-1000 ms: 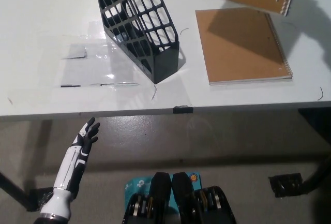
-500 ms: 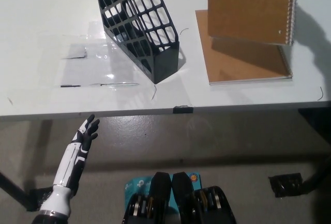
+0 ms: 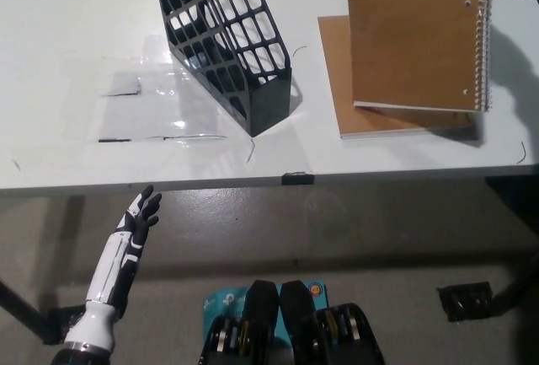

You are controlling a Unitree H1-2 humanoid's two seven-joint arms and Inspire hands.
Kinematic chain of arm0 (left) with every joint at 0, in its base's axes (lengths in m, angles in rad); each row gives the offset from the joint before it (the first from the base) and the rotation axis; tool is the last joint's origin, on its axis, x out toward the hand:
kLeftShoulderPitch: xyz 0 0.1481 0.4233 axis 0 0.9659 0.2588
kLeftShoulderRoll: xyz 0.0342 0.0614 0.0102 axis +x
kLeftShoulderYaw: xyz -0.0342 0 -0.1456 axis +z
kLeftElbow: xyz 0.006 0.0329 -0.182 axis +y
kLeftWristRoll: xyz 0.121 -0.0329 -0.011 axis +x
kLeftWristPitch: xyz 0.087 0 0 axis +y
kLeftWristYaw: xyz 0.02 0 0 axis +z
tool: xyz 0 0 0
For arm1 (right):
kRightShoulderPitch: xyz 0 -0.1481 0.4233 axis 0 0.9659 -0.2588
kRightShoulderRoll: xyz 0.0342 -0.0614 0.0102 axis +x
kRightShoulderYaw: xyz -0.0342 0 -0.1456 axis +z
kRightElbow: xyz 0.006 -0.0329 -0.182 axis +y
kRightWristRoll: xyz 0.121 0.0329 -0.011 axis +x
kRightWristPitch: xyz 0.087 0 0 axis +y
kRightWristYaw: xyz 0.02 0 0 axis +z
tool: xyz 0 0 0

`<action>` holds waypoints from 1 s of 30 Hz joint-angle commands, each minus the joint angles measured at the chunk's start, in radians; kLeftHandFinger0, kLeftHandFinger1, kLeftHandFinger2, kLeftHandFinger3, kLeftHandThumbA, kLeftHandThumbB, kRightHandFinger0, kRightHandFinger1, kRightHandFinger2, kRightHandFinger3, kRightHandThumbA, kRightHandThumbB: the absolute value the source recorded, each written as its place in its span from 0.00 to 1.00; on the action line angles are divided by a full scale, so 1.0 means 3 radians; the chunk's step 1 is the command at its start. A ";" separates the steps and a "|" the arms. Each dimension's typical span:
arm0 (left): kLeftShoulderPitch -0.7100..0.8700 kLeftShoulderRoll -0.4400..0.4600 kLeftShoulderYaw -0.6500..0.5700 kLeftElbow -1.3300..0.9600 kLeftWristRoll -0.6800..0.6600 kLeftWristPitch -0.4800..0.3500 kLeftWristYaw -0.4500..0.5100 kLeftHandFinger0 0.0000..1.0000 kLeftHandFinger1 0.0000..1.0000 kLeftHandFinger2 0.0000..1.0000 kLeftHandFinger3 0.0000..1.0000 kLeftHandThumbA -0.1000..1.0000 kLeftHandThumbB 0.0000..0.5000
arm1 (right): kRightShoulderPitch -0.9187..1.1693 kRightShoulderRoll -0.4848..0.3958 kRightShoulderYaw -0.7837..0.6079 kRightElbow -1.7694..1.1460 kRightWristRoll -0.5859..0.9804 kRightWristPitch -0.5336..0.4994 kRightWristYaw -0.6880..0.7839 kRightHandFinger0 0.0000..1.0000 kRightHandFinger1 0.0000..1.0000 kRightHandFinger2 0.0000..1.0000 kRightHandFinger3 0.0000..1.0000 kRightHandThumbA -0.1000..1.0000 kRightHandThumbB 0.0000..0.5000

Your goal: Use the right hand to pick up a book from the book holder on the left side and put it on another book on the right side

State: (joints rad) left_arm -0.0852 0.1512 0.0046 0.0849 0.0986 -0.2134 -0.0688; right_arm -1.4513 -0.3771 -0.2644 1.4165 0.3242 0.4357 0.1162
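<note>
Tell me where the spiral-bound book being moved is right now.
In the head view, the spiral-bound book hangs at upper right over the white table, overlapping the second brown book lying flat, right of the black book holder.

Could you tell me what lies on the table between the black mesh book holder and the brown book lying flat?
Nothing: in the head view only bare white table separates black mesh book holder from flat brown book.
</note>
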 commanded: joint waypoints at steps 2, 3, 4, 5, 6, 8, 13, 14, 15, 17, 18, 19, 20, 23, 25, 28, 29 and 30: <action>-0.0047 0.0043 0.0022 -0.0129 -0.0004 -0.0052 0.0021 1.00 1.00 1.00 1.00 1.00 0.32 | -0.0241 -0.0107 -0.0009 -0.0026 -0.0027 -0.0240 0.0091 0.00 0.05 0.72 1.00 0.00 0.18; -0.0049 0.0045 0.0021 -0.0129 0.0001 -0.0057 0.0021 1.00 1.00 1.00 1.00 1.00 0.31 | -0.0235 -0.0104 -0.0021 -0.0018 -0.0022 -0.0242 0.0074 0.00 0.05 0.73 1.00 0.00 0.15; -0.0051 0.0051 0.0015 -0.0131 0.0026 -0.0062 0.0025 1.00 1.00 1.00 1.00 1.00 0.31 | -0.0230 -0.0100 -0.0021 -0.0014 -0.0028 -0.0254 0.0084 0.00 0.04 0.72 1.00 0.00 0.14; -0.0048 0.0048 0.0017 -0.0134 0.0019 -0.0062 0.0025 1.00 1.00 1.00 1.00 1.00 0.32 | -0.0221 -0.0095 0.0008 -0.0015 -0.0063 -0.0297 0.0073 0.00 0.05 0.72 1.00 0.00 0.17; -0.0047 0.0050 0.0017 -0.0130 0.0017 -0.0067 0.0024 1.00 1.00 1.00 1.00 1.00 0.34 | -0.0220 -0.0092 0.0014 -0.0016 -0.0076 -0.0304 0.0061 0.00 0.07 0.74 1.00 0.00 0.17; -0.0043 0.0050 0.0017 -0.0124 0.0020 -0.0077 0.0026 1.00 1.00 1.00 1.00 1.00 0.34 | -0.0212 -0.0080 0.0127 -0.0021 -0.0207 -0.0368 0.0002 0.00 0.10 0.79 1.00 0.00 0.23; -0.0043 0.0044 0.0020 -0.0133 0.0000 -0.0074 0.0021 1.00 1.00 1.00 1.00 1.00 0.32 | -0.0181 -0.0075 0.0433 -0.0013 -0.0435 -0.0447 0.0027 0.00 0.16 0.86 1.00 0.00 0.21; -0.0045 0.0045 0.0021 -0.0142 0.0002 -0.0059 0.0021 1.00 1.00 1.00 1.00 1.00 0.32 | -0.0171 -0.0075 0.0463 -0.0005 -0.0449 -0.0446 0.0025 0.00 0.18 0.87 1.00 0.00 0.21; -0.0052 0.0046 0.0022 -0.0135 0.0006 -0.0057 0.0023 1.00 1.00 1.00 1.00 1.00 0.32 | -0.0167 -0.0074 0.0503 0.0005 -0.0479 -0.0432 0.0022 0.00 0.19 0.85 1.00 0.00 0.20; -0.0055 0.0045 0.0022 -0.0130 0.0000 -0.0061 0.0021 1.00 1.00 1.00 1.00 1.00 0.32 | -0.0154 -0.0071 0.0619 0.0011 -0.0567 -0.0453 0.0040 0.00 0.19 0.80 1.00 0.00 0.16; -0.0061 0.0050 0.0022 -0.0106 -0.0002 -0.0106 0.0021 1.00 1.00 1.00 1.00 1.00 0.32 | -0.0150 -0.0060 0.0652 0.0017 -0.0592 -0.0447 -0.0015 0.00 0.19 0.79 1.00 0.00 0.18; -0.0061 0.0044 0.0029 -0.0102 -0.0028 -0.0104 0.0019 1.00 1.00 1.00 1.00 1.00 0.32 | -0.0143 -0.0048 0.0797 0.0019 -0.0725 -0.0492 -0.0029 0.00 0.18 0.76 1.00 0.00 0.23; -0.0060 0.0047 0.0030 -0.0108 -0.0030 -0.0098 0.0016 1.00 1.00 1.00 1.00 1.00 0.32 | -0.0138 -0.0043 0.0808 0.0020 -0.0720 -0.0509 -0.0034 0.00 0.19 0.80 1.00 0.00 0.25; -0.0066 0.0043 0.0025 -0.0105 -0.0030 -0.0105 0.0014 1.00 1.00 1.00 1.00 1.00 0.32 | -0.0104 -0.0029 0.0966 0.0017 -0.0833 -0.0642 0.0021 0.00 0.29 0.93 1.00 0.00 0.26; -0.0066 0.0049 0.0023 -0.0109 -0.0015 -0.0080 0.0013 1.00 1.00 1.00 1.00 1.00 0.34 | -0.0090 -0.0006 0.1172 0.0014 -0.1003 -0.0739 0.0020 0.00 0.34 0.86 0.81 0.00 0.30; -0.0066 0.0056 0.0019 -0.0103 0.0007 -0.0086 0.0018 1.00 1.00 1.00 1.00 1.00 0.35 | -0.0095 0.0031 0.1311 0.0013 -0.1081 -0.0806 -0.0009 0.02 0.45 0.95 0.60 0.00 0.31; -0.0065 0.0054 0.0018 -0.0108 0.0011 -0.0081 0.0020 1.00 1.00 1.00 1.00 1.00 0.35 | -0.0104 0.0045 0.1391 0.0013 -0.1140 -0.0816 -0.0017 0.06 0.49 0.96 0.66 0.00 0.32; -0.0073 0.0053 0.0014 -0.0118 0.0009 -0.0073 0.0015 1.00 1.00 1.00 1.00 1.00 0.34 | -0.0114 0.0051 0.1468 0.0012 -0.1199 -0.0849 0.0024 0.07 0.52 0.96 0.53 0.00 0.31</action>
State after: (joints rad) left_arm -0.0885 0.1514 0.0046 0.0823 0.0988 -0.2129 -0.0688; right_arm -1.4123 -0.3560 0.1221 1.4406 0.0546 0.2923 0.1087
